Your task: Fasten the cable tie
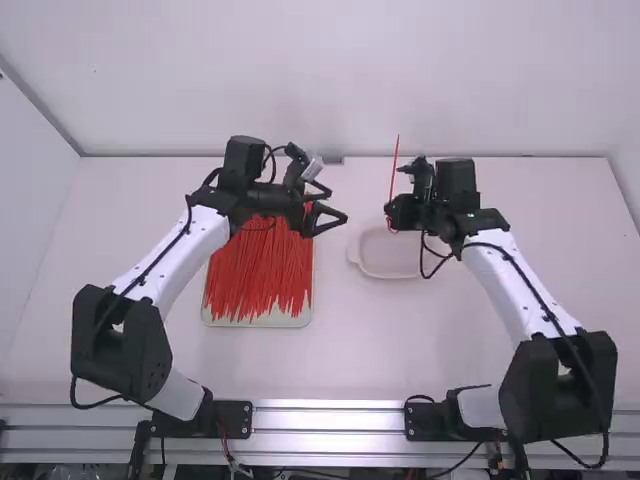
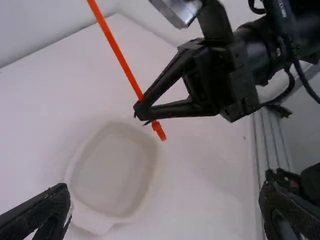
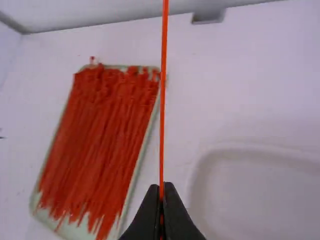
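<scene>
1. The right gripper (image 3: 161, 189) is closed tight on one red tie (image 3: 162, 95). Its two fingers are pressed together with the strap between them.
2. The grip is near the tie's lower end. The small head (image 2: 159, 131) sticks out just under the fingertips, and the long strap rises almost straight up from them.
3. This gripper and the tie hang in the air above the far rim of the white dish (image 1: 362, 262), on the side that faces the left arm. The tie does not touch the dish.
4. The left gripper (image 1: 328, 224) is spread wide and holds nothing. In the left wrist view its fingers (image 2: 42, 214) stand far apart at both sides.
5. It is just beside the dish, on the side away from the right arm. It is raised off the table (image 1: 420, 340) and points toward the dish and the held tie.
6. A flat tray (image 1: 307, 318) lies next to the dish on that same side. It carries a thick pile of red ties (image 1: 260, 272), which lie roughly parallel. The left gripper is over the tray corner nearest the dish's far side.
7. The dish stands on the table below the right gripper.
</scene>
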You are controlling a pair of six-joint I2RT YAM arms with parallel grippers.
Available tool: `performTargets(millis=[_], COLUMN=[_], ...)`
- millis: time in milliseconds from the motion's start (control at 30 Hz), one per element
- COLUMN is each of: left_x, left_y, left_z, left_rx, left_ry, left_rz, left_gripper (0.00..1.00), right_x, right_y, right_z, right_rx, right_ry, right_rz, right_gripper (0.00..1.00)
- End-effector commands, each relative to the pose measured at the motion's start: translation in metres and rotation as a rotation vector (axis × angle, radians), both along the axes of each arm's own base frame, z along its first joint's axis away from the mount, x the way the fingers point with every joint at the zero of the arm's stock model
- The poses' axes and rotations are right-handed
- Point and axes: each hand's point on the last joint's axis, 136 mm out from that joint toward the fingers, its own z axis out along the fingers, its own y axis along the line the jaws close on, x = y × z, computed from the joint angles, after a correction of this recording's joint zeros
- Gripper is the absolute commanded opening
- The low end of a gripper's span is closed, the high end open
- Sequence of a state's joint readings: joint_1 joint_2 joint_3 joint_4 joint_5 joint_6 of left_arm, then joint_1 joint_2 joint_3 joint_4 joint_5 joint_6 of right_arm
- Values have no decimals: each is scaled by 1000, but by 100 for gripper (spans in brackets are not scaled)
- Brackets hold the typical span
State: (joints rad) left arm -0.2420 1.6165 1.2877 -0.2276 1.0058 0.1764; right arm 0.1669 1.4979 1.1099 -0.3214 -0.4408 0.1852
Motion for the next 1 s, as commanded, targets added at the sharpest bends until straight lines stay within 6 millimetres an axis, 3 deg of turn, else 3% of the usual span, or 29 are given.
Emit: performTargets(millis=[0, 133, 367, 600, 700, 733, 767, 800, 967], left_x=[14, 23, 23, 23, 23, 23, 24, 24, 24], left_y=[15, 33, 39, 39, 40, 40, 41, 41, 42], left_z=[10, 10, 14, 14, 14, 15, 15, 14, 15], left_rx=[4, -4, -32, -32, -33, -33, -33, -33, -37], left_ry=[-23, 6, 18, 15, 13, 13, 13, 14, 17], left_rz=[59, 111, 105, 104, 104, 104, 106, 108, 107], left_gripper=[99, 99, 99, 99, 99, 99, 99, 99, 99], right_x=[6, 16, 11, 7, 5, 6, 7, 7, 10], right_y=[-8, -13, -14, -15, -16, -16, -16, -15, -15], right_z=[-38, -79, -138, -169, -171, -170, -170, -169, -163], right_rx=[-49, -65, -93, -102, -104, -101, -99, -99, -94], right_ry=[80, 155, 293, 362, 370, 368, 367, 367, 345], right_rz=[-60, -71, -78, -83, -84, -87, -91, -92, -90], right_gripper=[0, 0, 0, 1, 18, 33, 57, 98, 98])
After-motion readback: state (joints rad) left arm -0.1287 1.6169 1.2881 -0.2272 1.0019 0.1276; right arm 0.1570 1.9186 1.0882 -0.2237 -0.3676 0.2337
